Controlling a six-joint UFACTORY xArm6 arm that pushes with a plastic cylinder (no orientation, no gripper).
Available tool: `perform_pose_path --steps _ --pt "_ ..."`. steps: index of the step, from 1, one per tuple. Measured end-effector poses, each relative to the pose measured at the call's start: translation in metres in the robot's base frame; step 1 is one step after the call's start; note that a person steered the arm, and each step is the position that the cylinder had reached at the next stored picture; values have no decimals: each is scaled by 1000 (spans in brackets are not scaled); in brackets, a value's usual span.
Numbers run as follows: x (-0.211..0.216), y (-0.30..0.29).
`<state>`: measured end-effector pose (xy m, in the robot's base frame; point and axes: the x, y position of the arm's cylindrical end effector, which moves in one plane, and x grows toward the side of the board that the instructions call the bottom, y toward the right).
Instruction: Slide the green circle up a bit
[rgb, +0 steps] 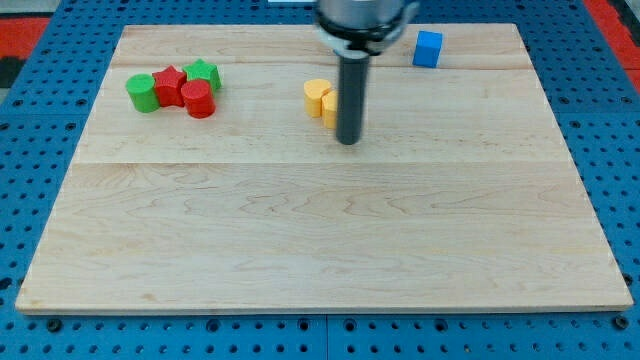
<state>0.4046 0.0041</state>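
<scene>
The green circle (141, 92) stands at the view's upper left of the wooden board (320, 220), leftmost in a cluster with a red star (170, 84), a red cylinder (198, 99) and a green star (204, 73). My tip (348, 140) rests on the board near the middle top, far to the right of the green circle. The rod stands in front of two yellow blocks (318, 97) and hides most of the right one.
A blue cube (428, 48) sits near the board's top edge, right of the rod. A second blue block seen earlier is hidden behind the arm. Blue pegboard surrounds the board.
</scene>
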Motion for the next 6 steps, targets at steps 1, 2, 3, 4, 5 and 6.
perform_pose_path --steps 1,2,3,4,5,6 --pt "-1 -79" --pt "-4 -162" --pt "-17 -221" --pt "-51 -234" --pt "-75 -245" --pt "-93 -260"
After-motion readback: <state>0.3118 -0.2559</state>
